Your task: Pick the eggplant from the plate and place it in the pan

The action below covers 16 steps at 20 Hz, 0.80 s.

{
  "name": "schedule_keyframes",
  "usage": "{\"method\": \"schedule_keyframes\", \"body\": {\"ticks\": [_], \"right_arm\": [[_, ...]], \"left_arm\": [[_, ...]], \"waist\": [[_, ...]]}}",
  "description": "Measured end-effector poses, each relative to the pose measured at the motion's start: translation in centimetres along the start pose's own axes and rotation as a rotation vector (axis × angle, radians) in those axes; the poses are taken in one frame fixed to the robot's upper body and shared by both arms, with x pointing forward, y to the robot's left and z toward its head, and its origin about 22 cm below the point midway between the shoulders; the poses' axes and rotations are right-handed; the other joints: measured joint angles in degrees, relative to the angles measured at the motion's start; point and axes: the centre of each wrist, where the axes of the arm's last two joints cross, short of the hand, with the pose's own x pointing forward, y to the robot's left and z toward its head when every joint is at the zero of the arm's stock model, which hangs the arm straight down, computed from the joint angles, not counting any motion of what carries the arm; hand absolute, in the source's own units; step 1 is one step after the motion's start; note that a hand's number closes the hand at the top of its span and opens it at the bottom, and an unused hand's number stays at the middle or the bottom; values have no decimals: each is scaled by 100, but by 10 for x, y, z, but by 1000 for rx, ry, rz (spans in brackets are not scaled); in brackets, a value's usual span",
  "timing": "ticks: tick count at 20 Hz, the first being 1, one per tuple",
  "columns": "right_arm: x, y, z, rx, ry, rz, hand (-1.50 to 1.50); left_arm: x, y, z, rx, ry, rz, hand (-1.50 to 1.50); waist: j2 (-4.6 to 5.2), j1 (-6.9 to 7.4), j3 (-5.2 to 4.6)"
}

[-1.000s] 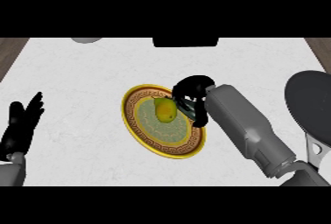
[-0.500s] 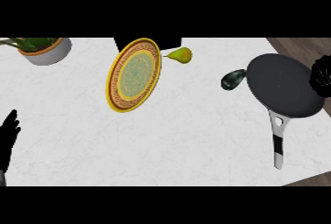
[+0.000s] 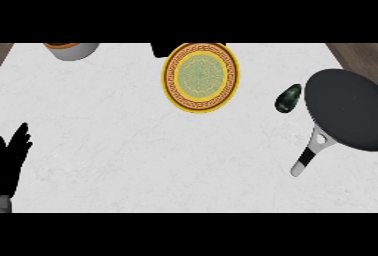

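The yellow-rimmed plate [image 3: 201,77] lies at the counter's far middle with nothing on it. A black pan [image 3: 347,107] sits at the right, its grey-tipped handle [image 3: 310,154] pointing toward me. A dark green oval vegetable [image 3: 288,98] lies on the counter against the pan's left rim, outside the pan; I cannot tell whether it is the eggplant. My left hand [image 3: 15,156] rests open at the left edge, fingers up. My right hand shows nowhere.
A white pot [image 3: 70,49] with an orange-brown rim stands at the far left corner. A black object [image 3: 164,49] sits just behind the plate. Wood flooring shows past the counter's far corners.
My right hand, over the plate a second ago, has left the view. The yellow-green item seen on and then beside the plate no longer shows. The view itself has shifted.
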Motion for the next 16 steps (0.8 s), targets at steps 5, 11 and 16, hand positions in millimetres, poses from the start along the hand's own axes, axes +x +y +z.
{"method": "schedule_keyframes", "body": {"ticks": [5,11,16], "right_arm": [[-24,-6,45,-87,51,-80,150],[-22,15,36,-108,80,-191,150],[-6,39,2,-92,105,-269,150]], "left_arm": [[24,-23,-3,-62,-50,-18,0],[36,-30,-12,-102,-70,-31,0],[44,-40,-15,-119,-84,-31,0]], "waist": [[84,464,-18],[129,726,-28],[153,842,-28]]}}
